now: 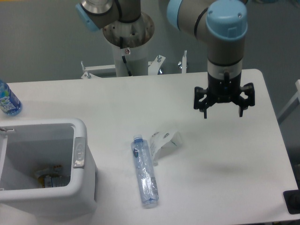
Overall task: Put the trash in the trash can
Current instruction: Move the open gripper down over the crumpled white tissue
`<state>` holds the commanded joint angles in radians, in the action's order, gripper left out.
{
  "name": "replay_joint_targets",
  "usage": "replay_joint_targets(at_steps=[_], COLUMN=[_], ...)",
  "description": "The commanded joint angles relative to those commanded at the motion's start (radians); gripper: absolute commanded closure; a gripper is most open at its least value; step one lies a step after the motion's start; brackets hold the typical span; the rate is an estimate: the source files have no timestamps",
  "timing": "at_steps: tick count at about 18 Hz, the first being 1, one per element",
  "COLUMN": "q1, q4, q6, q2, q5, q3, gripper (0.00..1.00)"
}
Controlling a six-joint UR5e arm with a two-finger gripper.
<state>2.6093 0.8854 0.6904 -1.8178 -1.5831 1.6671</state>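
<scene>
Clear crushed bottle [144, 173] beside wrapper [164, 140], fingers [205, 111] spread.

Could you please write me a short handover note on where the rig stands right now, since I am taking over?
Claw: open, holding nothing, above the right part of the table.
Crushed bottle: lying on the table near the middle, blue cap pointing away from the camera.
Wrapper: crumpled on the table right next to the bottle's cap end.
Trash can: front left, open, with some scraps already at the bottom.
A full water bottle stands at the far left edge; it is not trash.
Done: neither piece has been picked up.
Left: grasp the bottle and the wrapper and drop each into the can.
</scene>
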Motion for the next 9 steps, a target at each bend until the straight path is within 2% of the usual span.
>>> replay_joint_targets(at_steps=[3, 6, 9], q1=[-0.017, -0.035, -0.061], q4=[0.000, 0.001, 0.000], q6=[0.036, 0.182, 0.248], q2=[0.000, -0.006, -0.015], q5=[0.011, 0.014, 0.015], q3=[0.046, 0.104, 0.151], gripper=[0.00, 0.00, 0.00])
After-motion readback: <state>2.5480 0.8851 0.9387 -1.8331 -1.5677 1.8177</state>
